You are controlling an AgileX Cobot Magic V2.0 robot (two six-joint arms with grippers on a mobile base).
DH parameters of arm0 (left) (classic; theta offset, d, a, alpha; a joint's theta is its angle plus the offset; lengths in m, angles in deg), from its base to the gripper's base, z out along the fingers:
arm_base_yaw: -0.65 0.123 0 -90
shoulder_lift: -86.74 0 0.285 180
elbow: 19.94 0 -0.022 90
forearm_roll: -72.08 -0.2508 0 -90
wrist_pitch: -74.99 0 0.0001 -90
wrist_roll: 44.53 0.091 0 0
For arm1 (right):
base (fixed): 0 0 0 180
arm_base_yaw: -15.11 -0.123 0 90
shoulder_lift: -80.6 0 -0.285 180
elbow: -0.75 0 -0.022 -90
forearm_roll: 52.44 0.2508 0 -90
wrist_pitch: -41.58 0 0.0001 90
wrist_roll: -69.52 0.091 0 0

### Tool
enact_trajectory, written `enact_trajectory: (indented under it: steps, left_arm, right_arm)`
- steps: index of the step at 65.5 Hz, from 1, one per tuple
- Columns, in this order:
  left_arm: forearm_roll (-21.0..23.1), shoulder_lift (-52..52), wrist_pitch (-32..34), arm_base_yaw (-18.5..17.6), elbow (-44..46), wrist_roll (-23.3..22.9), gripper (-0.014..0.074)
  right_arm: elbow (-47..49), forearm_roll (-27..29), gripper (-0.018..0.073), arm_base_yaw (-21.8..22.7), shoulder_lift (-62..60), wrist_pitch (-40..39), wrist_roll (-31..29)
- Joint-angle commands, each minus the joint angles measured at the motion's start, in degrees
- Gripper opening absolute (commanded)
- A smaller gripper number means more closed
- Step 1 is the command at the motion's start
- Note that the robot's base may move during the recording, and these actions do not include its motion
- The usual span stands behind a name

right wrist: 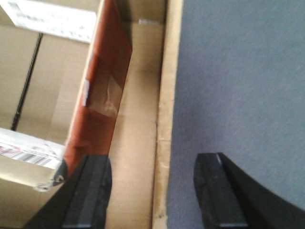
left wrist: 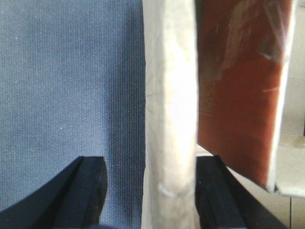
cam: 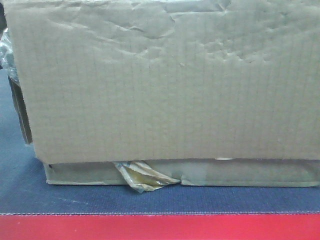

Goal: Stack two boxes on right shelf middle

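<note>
In the front view the large brown box (cam: 165, 80), its face dented, sits on the wide flat thin box (cam: 250, 172). A crumpled yellowish tape scrap (cam: 142, 177) sticks out between them. Both rest on the grey-blue felt surface (cam: 100, 200). My left gripper (left wrist: 150, 164) is open, its jaws straddling a pale upright cardboard wall (left wrist: 169, 95); the right finger (left wrist: 209, 191) is against it. My right gripper (right wrist: 153, 162) is open, straddling a cardboard wall edge (right wrist: 164, 119). I cannot tell which box either wall belongs to. The steel shelf is out of view.
The felt surface has a red front edge (cam: 160, 227). A reddish-brown flap (left wrist: 238, 86) stands inside the wall in the left wrist view, and shows in the right wrist view (right wrist: 102, 81) too. Labelled cardboard (right wrist: 47, 19) lies left of it.
</note>
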Motion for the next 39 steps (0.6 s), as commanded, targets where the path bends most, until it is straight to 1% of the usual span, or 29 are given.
enact_trajectory:
  steps: [1, 6, 11, 39]
  left_arm:
    - [0.43, -0.43, 0.12, 0.08, -0.07, 0.09, 0.0309]
    - [0.43, -0.43, 0.12, 0.08, -0.07, 0.09, 0.0309]
    - [0.43, -0.43, 0.12, 0.08, -0.07, 0.09, 0.0309]
    - [0.57, -0.43, 0.12, 0.08, -0.07, 0.09, 0.0309]
  right_arm:
    - [-2.27, 1.29, 0.0286, -0.1, 0.61, -0.02, -0.61]
    - [-4.73, 3.0, 0.0286, -0.1, 0.61, -0.02, -0.61]
    - [-6.06, 2.97, 0.0286, -0.1, 0.61, -0.02, -0.61]
    - [-6.06, 2.57, 0.0284, -0.1, 0.61, -0.02, -0.61]
